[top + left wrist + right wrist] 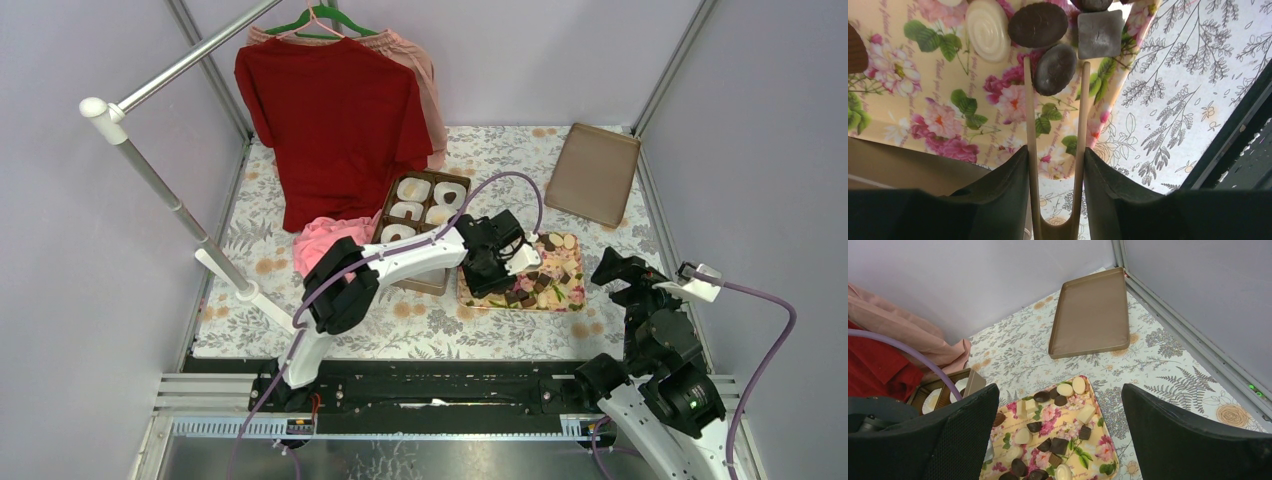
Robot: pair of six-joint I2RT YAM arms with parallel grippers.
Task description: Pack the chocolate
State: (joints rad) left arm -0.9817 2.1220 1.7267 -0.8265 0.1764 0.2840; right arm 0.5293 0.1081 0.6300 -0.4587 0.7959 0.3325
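Note:
Several chocolate pieces (pixel 530 290), dark brown and pale cream, lie on the flower-patterned tray (pixel 575 295). My left gripper (pixel 510 255) hangs over the tray's left part, shut on wooden tongs (pixel 1030 125). In the left wrist view my left gripper (pixel 1055 155) holds the tongs with their tips on either side of a dark oval chocolate (pixel 1055 69). I cannot tell if it is pinched. My right gripper (pixel 625 270) is open and empty, right of the tray. It looks down on the chocolate pieces (pixel 1058 445) in the right wrist view (pixel 1059 390).
A brown box (pixel 420 210) with white paper cups stands left of the tray. A flat brown lid (pixel 593 172) lies at the back right. A red shirt (pixel 335 120) hangs on a rack at the back left. A pink cloth (pixel 320 240) lies below it.

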